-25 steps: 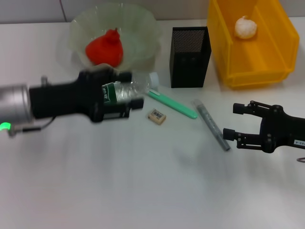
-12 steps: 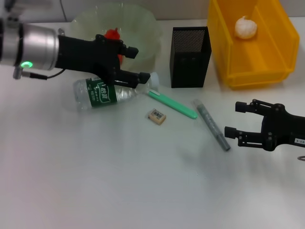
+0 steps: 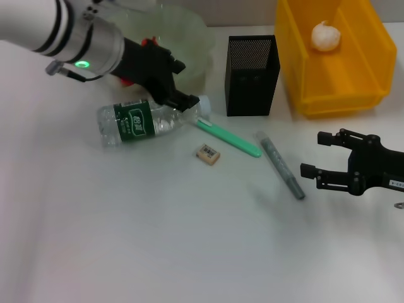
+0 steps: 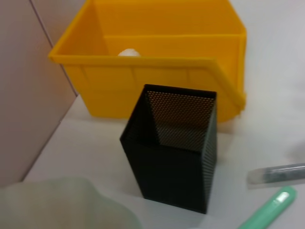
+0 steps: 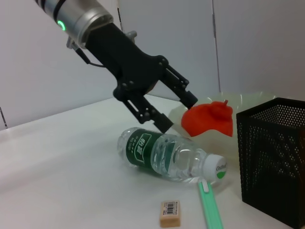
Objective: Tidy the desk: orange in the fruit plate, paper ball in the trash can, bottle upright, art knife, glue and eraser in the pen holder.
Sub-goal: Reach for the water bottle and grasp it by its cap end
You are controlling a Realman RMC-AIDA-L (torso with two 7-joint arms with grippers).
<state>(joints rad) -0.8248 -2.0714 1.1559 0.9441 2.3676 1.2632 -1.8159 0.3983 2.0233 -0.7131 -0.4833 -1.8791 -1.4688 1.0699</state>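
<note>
Both pincers gape: left pincer (image 3: 180, 82) above fallen bottle (image 3: 145, 120), right pincer (image 3: 315, 154) parked.

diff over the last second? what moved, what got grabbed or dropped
The left tool was over the lying bottle a second ago; it has since lowered, open, and swung back toward the fruit plate, holding nothing. The bottle lies on its side on the desk. The right tool drifted slightly, open. Orange, paper ball, trash can, pen holder, eraser: unmoved.
</note>
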